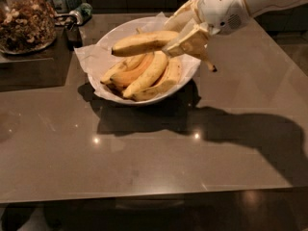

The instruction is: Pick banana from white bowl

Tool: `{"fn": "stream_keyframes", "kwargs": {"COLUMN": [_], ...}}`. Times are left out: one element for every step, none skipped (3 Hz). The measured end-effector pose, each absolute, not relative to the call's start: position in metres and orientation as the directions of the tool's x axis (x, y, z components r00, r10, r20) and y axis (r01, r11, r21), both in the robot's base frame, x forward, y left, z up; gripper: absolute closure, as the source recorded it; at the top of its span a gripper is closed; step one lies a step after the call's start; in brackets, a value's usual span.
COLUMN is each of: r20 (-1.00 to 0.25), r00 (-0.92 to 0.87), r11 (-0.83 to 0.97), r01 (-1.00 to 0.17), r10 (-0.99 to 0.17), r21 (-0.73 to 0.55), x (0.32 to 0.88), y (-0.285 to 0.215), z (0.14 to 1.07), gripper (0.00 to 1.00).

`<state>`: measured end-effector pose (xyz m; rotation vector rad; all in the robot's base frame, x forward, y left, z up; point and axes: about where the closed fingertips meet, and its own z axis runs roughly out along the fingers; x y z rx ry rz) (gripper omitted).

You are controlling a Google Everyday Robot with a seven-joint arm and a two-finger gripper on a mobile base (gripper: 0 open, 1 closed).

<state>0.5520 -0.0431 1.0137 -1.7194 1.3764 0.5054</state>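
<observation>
The white bowl (111,34), lined with crinkled white paper, stands at the back middle of the brown table. My gripper (186,40) reaches in from the upper right and is shut on the banana (143,42). It holds this long pale banana roughly level, just above the other bananas. The banana's thin dark-tipped stem (211,67) sticks out past the bowl's right rim. The fingers (197,36) cover the banana's right part. Several shorter bananas (149,76) and an orange-tinted one (131,74) still lie in the bowl.
A glass jar of nuts (24,20) stands at the back left on a dark raised surface (33,69). Small items (77,14) sit behind the bowl. The table's front edge (144,195) runs across the bottom. My arm's shadow lies at the right.
</observation>
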Motion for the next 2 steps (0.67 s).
{"fn": "stream_keyframes", "kwargs": {"r20": [-0.768,-0.770], "r00": [0.294,0.283], "r11": [0.006,0.019], "r01": [-0.932,-0.934], "r10": [-0.568,-0.571], "r21": [-0.362,-0.357], "x": [0.5126,0.5098], "y": [-0.0606,-0.0672], "z": [1.0248,1.0238], "gripper": [1.00,1.00]}}
